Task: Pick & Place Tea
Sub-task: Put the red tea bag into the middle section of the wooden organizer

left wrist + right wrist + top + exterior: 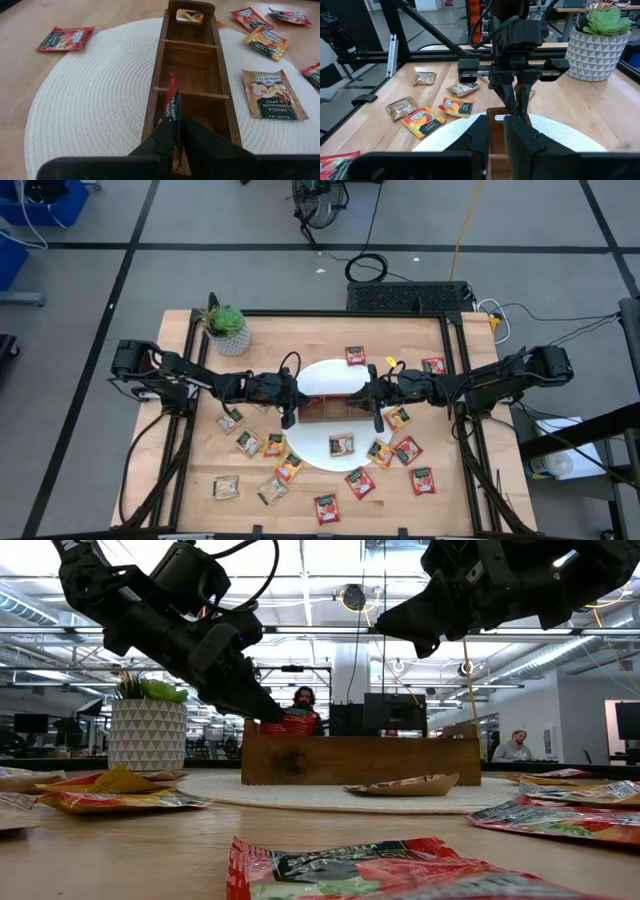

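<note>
- Nearest us, a red sachet [400,875] lies on the table [180,480].
- We see left jaws [178,131] gripping a red tea sachet [172,107] upright over the wooden tray [221,90]'s left compartment.
- Right jaws [497,131] hover above the tray's right end, nearly closed, empty.

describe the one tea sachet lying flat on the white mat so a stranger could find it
Find the round white woven mat mid-table, with the wooden tray across it. Beside the tray lies a beige sachet showing an apple. It alone lies wholly on the mat; the rest lie off or at its edge.
</note>
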